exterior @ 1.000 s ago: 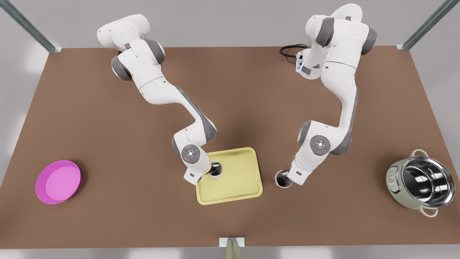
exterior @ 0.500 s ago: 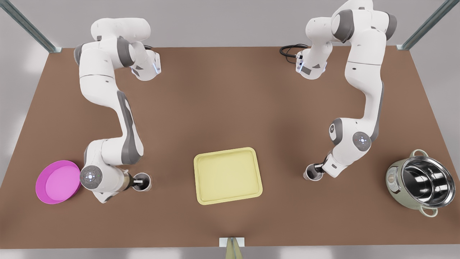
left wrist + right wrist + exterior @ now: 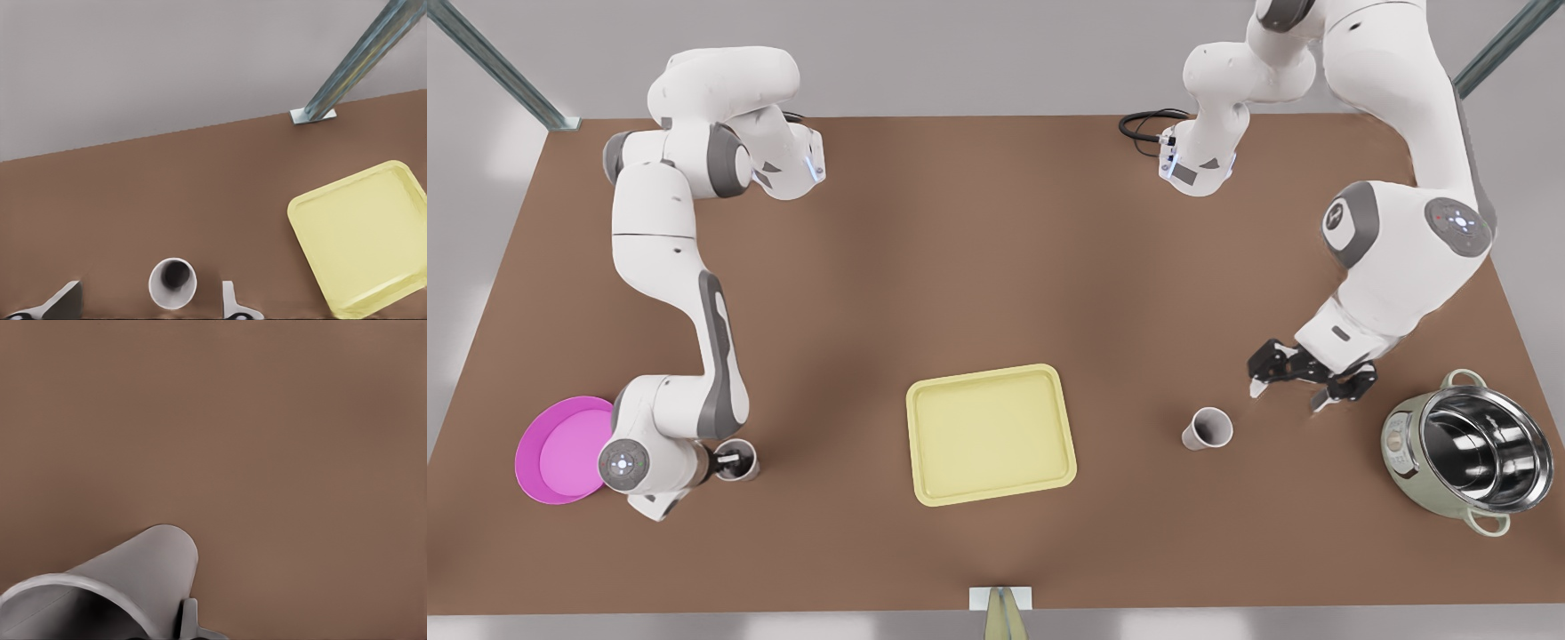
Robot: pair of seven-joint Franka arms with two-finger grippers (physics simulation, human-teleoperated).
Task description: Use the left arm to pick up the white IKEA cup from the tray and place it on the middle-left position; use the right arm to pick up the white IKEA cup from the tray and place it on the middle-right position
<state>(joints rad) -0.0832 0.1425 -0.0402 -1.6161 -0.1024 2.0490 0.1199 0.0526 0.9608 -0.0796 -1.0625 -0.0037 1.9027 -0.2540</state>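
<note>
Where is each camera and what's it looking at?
Front view: high across the table, facing both arms; left gripper open, right gripper holding a cup.
Left wrist view: on the left arm, looking down at the standing cup and tray; fingertips show.
Right wrist view: on the right arm, facing that cup and table; one fingertip shows.
Shared: front and left wrist see the tray.

Pale yellow tray (image 3: 991, 436) lies flat at centre. One white cup (image 3: 1208, 428) stands upright toward the front view's right. The second cup (image 3: 744, 463) is clasped in the right gripper (image 3: 732, 460) fingers, front view's left.
</note>
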